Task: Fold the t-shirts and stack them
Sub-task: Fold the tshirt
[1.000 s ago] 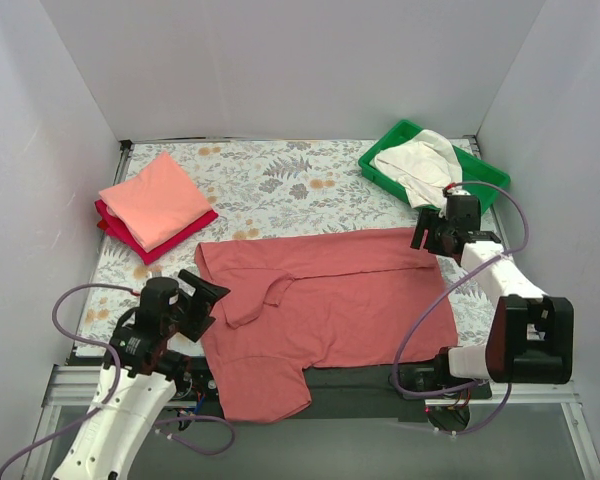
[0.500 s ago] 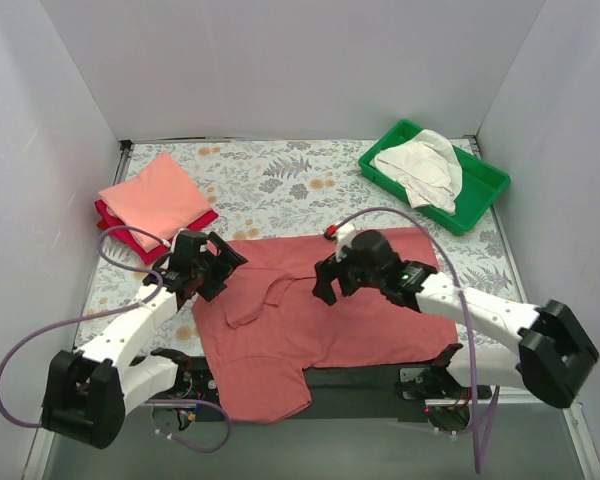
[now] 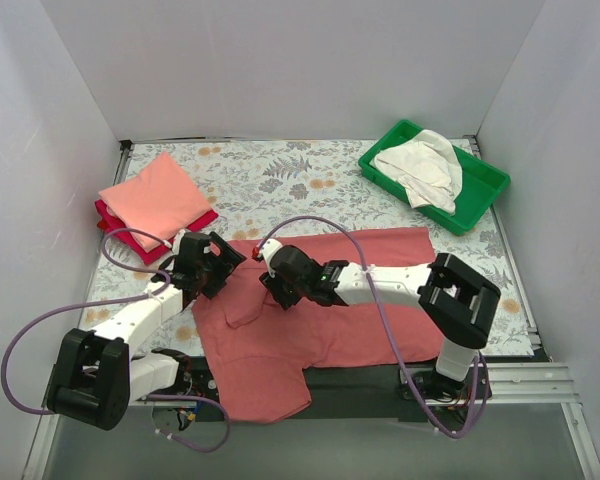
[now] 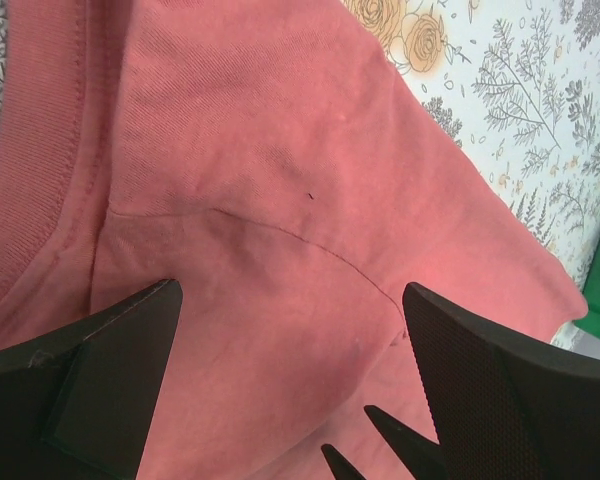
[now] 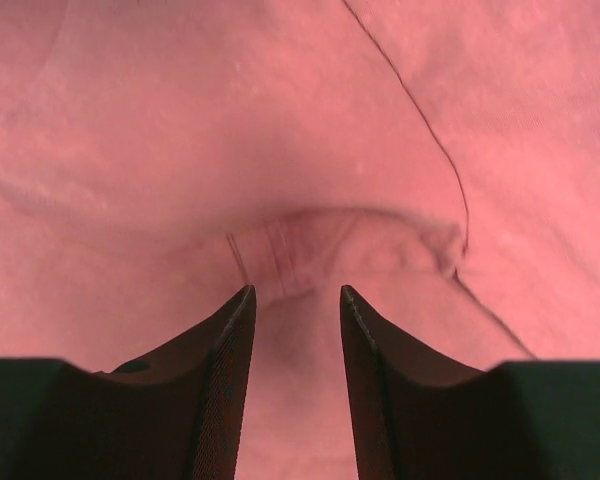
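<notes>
The brick-red t-shirt lies spread over the near half of the table, its left part folded over, one sleeve hanging off the front edge. My left gripper is wide open over the shirt's upper left corner, by the collar and sleeve seam; in its wrist view the gripper holds nothing. My right gripper is low over the folded sleeve near the shirt's middle. In its wrist view it is open, with a cloth ridge just ahead of the tips. The salmon-pink shirt lies folded on the crimson shirt.
A green tray at the back right holds the crumpled cream-white shirt. White walls enclose the floral table on three sides. The purple cables loop beside both arms.
My right arm has swung from the shirt's far right edge across to its middle-left. My left gripper has moved from the near left edge up to the shirt's upper left corner.
</notes>
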Controlling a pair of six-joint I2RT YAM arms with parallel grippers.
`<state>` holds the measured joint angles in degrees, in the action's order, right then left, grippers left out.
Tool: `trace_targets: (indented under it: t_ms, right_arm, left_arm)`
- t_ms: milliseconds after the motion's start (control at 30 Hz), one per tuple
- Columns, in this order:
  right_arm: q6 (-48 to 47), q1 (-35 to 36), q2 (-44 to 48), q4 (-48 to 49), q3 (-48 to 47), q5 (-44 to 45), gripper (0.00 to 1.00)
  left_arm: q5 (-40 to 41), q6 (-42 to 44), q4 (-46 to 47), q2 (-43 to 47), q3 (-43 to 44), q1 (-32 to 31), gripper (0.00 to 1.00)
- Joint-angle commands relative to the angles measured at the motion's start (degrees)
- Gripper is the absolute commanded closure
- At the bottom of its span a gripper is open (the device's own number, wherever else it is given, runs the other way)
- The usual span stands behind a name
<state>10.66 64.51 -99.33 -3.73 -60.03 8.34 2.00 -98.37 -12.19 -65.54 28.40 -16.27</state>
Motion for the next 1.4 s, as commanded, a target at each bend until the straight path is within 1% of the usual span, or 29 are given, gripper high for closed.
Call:
trace_targets:
  t_ms: [0,100,300,367,400,433,467,600,633,667,700,867,1067,1267,1367]
  right_arm:
    - [-0.5,0.8,-3.7,-0.1,-4.7,2.1,0.55]
    - [-0.3,1.1,-5.5,-1.3,-5.9,2.1,0.55]
    - [0.7,1.3,-7.1,-2.1,-6.0,1.4,0.57]
    - [1.2,1.3,-7.1,-2.5,-5.9,1.2,0.6]
    - [1.4,1.4,-7.1,-2.5,-5.8,1.2,0.63]
    - [1.6,1.4,-7.1,-2.6,-5.5,1.2,0.69]
    - [2.2,1.5,-7.0,-2.6,-5.4,1.4,0.72]
    - [3.4,1.5,-6.2,-3.1,-5.2,1.9,0.83]
    - [3.8,1.5,-6.0,-3.5,-5.1,2.0,0.88]
    - [4.2,1.4,-5.7,-3.7,-5.1,2.0,0.9]
    - [4.5,1.5,-5.1,-3.8,-5.1,2.0,0.98]
    - [6.7,1.4,-2.5,-5.8,-4.3,3.4,0.99]
    - [8.1,1.4,1.1,-8.3,-3.0,3.2,0.99]
    - [10.3,1.5,2.6,-13.1,-1.8,4.2,0.99]
    - [11.0,1.5,4.1,-14.5,-0.5,4.6,0.96]
  left_arm:
    - [2.9,-0.2,1.1,1.6,-0.5,0.3,0.08]
    - [3.0,-0.4,1.4,0.9,-0.6,0.3,0.07]
    - [2.0,-0.4,1.6,-3.1,0.3,0.4,0.07]
    - [2.1,-0.6,1.6,-4.2,0.4,0.4,0.07]
    - [2.1,-0.6,1.6,-4.4,0.4,0.4,0.07]
    - [2.2,-0.5,1.6,-4.6,0.5,0.4,0.07]
    - [2.2,-0.5,1.6,-4.9,0.5,0.4,0.07]
    - [2.7,-0.5,1.6,-5.4,0.6,0.5,0.07]
    - [2.9,-0.6,1.6,-5.5,0.5,0.6,0.07]
    - [3.1,-0.6,1.4,-5.6,0.6,0.5,0.07]
    - [3.6,-0.6,1.2,-5.7,0.6,0.6,0.07]
    - [4.9,-0.8,-0.1,-5.7,1.0,0.8,0.07]
    - [5.5,-1.0,-1.7,-5.6,1.4,0.9,0.07]
    - [6.3,-1.0,-3.2,-5.2,1.9,0.9,0.07]
    - [7.0,-0.7,-3.9,-5.4,2.1,0.9,0.07]
